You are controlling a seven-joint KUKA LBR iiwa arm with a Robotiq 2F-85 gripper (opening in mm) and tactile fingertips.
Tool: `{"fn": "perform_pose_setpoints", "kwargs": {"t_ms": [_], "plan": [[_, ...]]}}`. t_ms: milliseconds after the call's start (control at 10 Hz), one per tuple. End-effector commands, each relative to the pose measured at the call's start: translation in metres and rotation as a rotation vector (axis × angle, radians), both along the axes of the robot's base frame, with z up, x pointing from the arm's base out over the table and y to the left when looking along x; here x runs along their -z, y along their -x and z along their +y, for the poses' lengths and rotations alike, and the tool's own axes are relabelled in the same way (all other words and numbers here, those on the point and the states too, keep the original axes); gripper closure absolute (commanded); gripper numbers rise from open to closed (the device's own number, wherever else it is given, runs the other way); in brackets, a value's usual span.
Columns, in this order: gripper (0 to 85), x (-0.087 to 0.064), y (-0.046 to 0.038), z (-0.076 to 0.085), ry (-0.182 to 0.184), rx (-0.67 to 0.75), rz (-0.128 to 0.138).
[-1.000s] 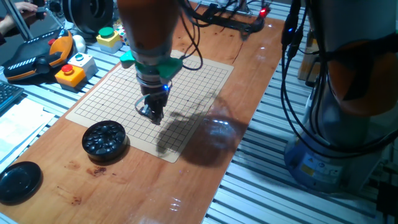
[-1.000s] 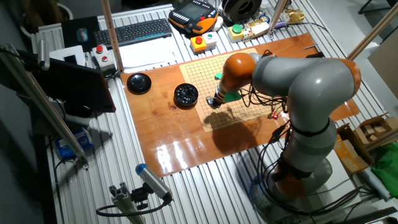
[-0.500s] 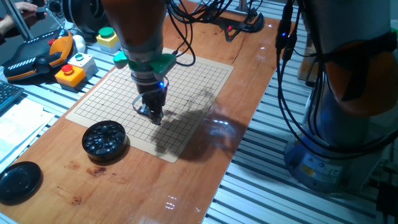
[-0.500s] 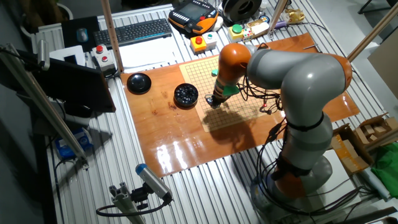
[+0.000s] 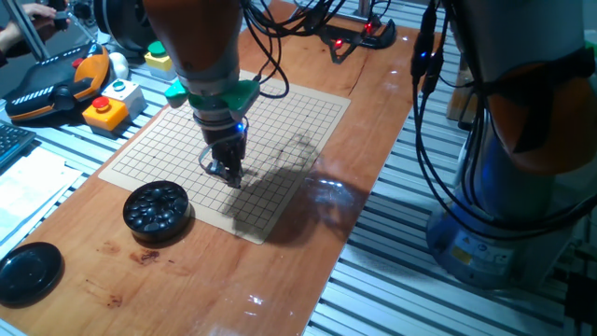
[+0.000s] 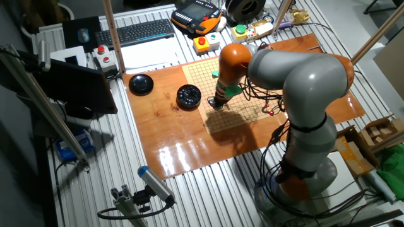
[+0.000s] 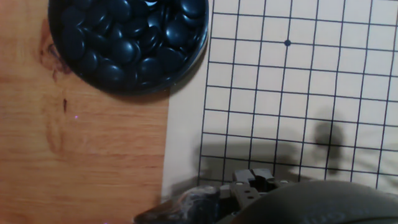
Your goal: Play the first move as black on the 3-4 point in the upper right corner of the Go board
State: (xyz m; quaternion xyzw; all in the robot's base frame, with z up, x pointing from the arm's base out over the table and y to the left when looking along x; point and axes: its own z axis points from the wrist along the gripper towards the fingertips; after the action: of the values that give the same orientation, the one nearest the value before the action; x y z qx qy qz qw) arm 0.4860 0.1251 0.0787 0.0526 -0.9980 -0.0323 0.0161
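Note:
The Go board [image 5: 280, 121] lies on the wooden table, also seen as the board [image 6: 243, 94] and close up as the board [image 7: 298, 99]. My gripper [image 5: 230, 175] hovers low over the board's near-left part, a short way from the bowl of black stones [image 5: 157, 207]. From the other side the gripper [image 6: 218, 104] stands just right of the bowl [image 6: 189, 96]. In the hand view the bowl [image 7: 127, 43] fills the upper left. No single black stone shows, and I cannot tell whether the fingers hold one. I cannot pick out the 3-4 point.
A black round lid [image 5: 28, 273] lies at the near-left table corner. Button boxes [image 5: 104, 105] and an orange pendant [image 5: 56, 84] sit beyond the board's left edge. A keyboard [image 6: 136, 31] is farther off. Cables hang beside the arm's base [image 5: 485, 233].
The gripper has tilted, its fingers staying in about the same place over the board, still low. The arm's upper body has swung left with it.

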Motion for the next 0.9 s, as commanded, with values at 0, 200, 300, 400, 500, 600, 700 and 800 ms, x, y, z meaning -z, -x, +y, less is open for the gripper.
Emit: {"fn": "perform_pose_setpoints", "kwargs": {"t_ms": [0,200,300,400,500,600,700,800], "plan": [[84.3,-0.0001,0.0001,0.0000,0.000,0.007,-0.008],[84.3,-0.0001,0.0001,0.0000,-0.018,0.034,-0.016],[84.3,-0.0001,0.0001,0.0000,-0.020,0.049,-0.015],[84.3,-0.0001,0.0001,0.0000,-0.020,0.066,-0.014],[84.3,-0.0001,0.0001,0.0000,-0.012,0.081,-0.023],[84.3,-0.0001,0.0001,0.0000,-0.005,0.098,-0.037],[84.3,-0.0001,0.0001,0.0000,-0.007,0.109,-0.052],[84.3,-0.0001,0.0001,0.0000,0.016,0.097,-0.047]]}}
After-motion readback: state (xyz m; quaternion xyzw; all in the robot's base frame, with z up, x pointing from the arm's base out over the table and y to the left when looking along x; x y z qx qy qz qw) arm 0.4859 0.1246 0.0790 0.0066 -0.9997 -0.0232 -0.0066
